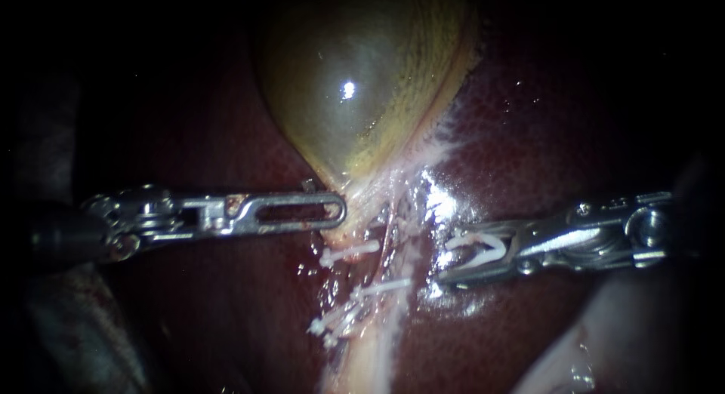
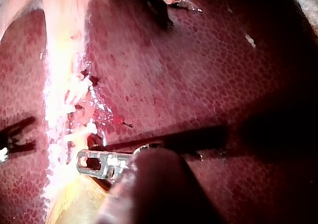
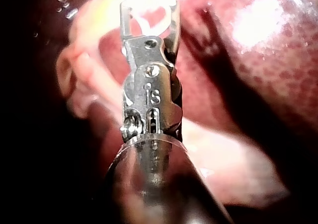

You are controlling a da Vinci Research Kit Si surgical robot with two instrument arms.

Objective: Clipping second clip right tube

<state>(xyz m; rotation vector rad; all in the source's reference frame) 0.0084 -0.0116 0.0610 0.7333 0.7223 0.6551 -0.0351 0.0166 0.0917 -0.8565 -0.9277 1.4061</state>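
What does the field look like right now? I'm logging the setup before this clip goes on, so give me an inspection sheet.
Surface: liver, dark red and wet, with the gallbladder lying on it.
Job's things: pale tubes below the gallbladder's neck; four white placed clips across them.
Clutter: nothing seen.
Instruments: left instrument reaches the gallbladder's neck; right instrument holds a loaded clip between its spread jaws, beside the tubes, not yet around one.
Cables: nothing seen.
Surroundings: dark beyond the tissue.
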